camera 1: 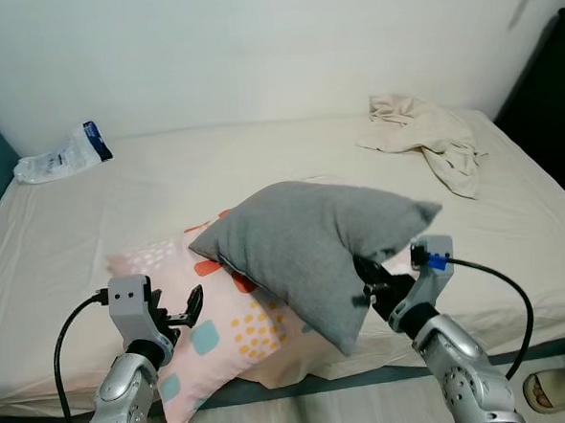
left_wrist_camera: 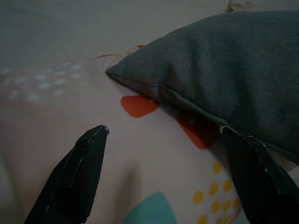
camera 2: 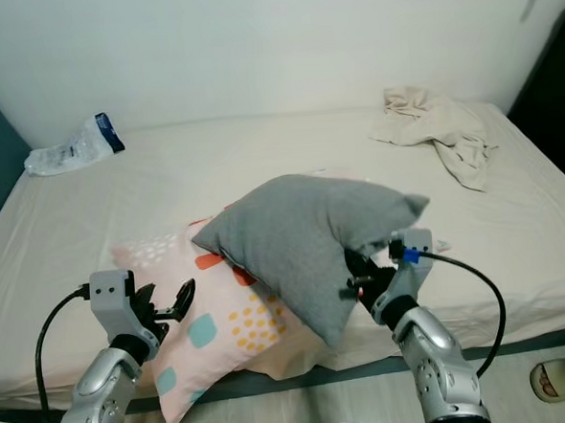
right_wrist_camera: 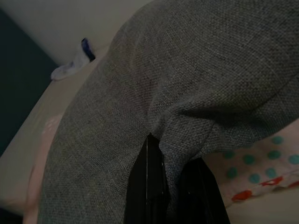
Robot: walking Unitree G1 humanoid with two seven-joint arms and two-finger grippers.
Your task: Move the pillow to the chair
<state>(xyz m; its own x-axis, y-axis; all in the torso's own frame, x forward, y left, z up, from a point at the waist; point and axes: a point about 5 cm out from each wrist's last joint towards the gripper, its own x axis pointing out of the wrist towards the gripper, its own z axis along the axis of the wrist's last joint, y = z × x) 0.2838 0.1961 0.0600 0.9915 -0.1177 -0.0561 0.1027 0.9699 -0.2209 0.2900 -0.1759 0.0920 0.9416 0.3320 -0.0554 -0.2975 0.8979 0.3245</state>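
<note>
Grey woven fabric: that's the grey pillow [camera 1: 314, 248], lifted at its right edge, its left corner still lying across the patterned pillow [camera 1: 223, 340] near the front edge of the bed [camera 1: 260, 165]. Your right gripper [camera 1: 372, 288] has its black fingers [right_wrist_camera: 149, 186] pressed together on a fold of the grey pillow's right side; the right wrist view shows the cloth bunched between them. Your left gripper [camera 1: 186, 309] sits low at the front left, just over the patterned pillow, fingers [left_wrist_camera: 77, 172] spread wide with nothing between them. From the left wrist view you see the grey pillow's seam corner [left_wrist_camera: 135, 74] ahead of the open fingers, resting on the pink cover with its red and yellow spots. The patterned pillow overhangs the mattress edge a little. Further back on the sheet: a clear plastic bag [camera 1: 60, 156] with a blue label at the far left, a crumpled beige cloth [camera 1: 427, 136] at the far right. A beige slipper [camera 1: 557, 386] is on the floor at the lower right.
</note>
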